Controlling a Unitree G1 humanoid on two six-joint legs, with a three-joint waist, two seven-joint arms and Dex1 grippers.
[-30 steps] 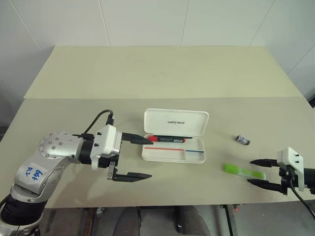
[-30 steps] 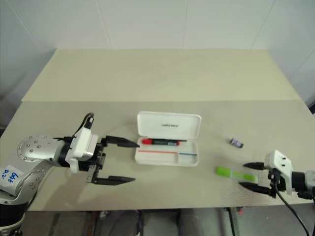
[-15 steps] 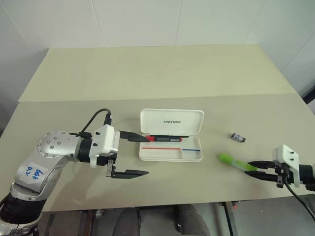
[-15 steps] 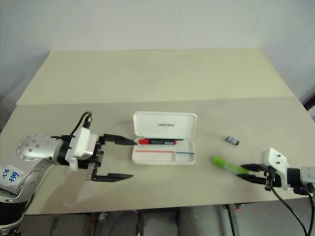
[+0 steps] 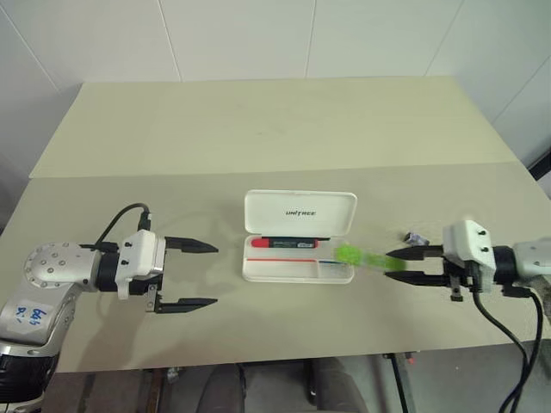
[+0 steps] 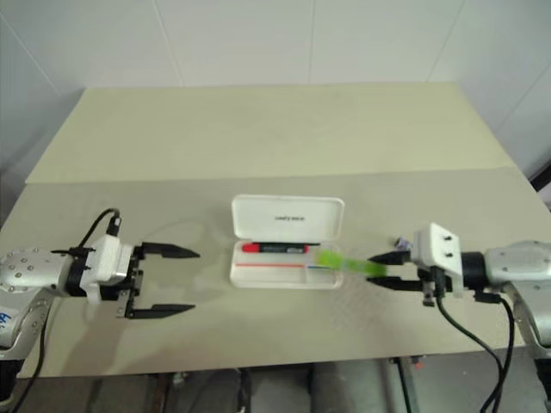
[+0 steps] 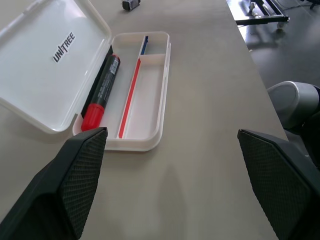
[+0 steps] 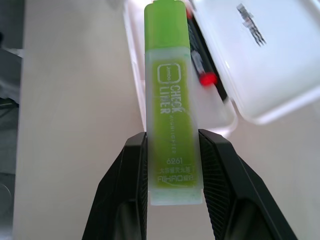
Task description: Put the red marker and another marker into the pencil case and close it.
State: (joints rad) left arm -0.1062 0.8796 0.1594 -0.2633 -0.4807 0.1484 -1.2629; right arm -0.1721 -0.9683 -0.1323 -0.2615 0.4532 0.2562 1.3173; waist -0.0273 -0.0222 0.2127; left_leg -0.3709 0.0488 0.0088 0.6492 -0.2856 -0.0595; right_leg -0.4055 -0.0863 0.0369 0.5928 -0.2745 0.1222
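Tabletop [image 5: 258,129]: you have a pale beige surface in two sections, a seam running across it just behind the case; its matte top shows faint scuffs.
Room: white panelled wall [image 5: 241,39] stands behind the far edge; in the left wrist view you can see dark grey floor [image 7: 285,45] beyond the tabletop's side.
Pencil case [image 5: 299,212]: it lies open at the middle of the near section, lid tilted up and back, red and blue stripe inside the tray.
Red marker [image 5: 286,243]: it lies in the tray's rear compartment, along the hinge.
Green marker [image 8: 170,100]: it is held above the tabletop, its far end over the case's right end.
Right gripper [image 5: 398,265]: your fingers are clamped on the green marker's paler end.
Left gripper [image 5: 200,275]: your fingers are spread wide, holding nothing, well left of the case.
Small dark object [image 5: 418,237]: it sits on the tabletop behind the right gripper.
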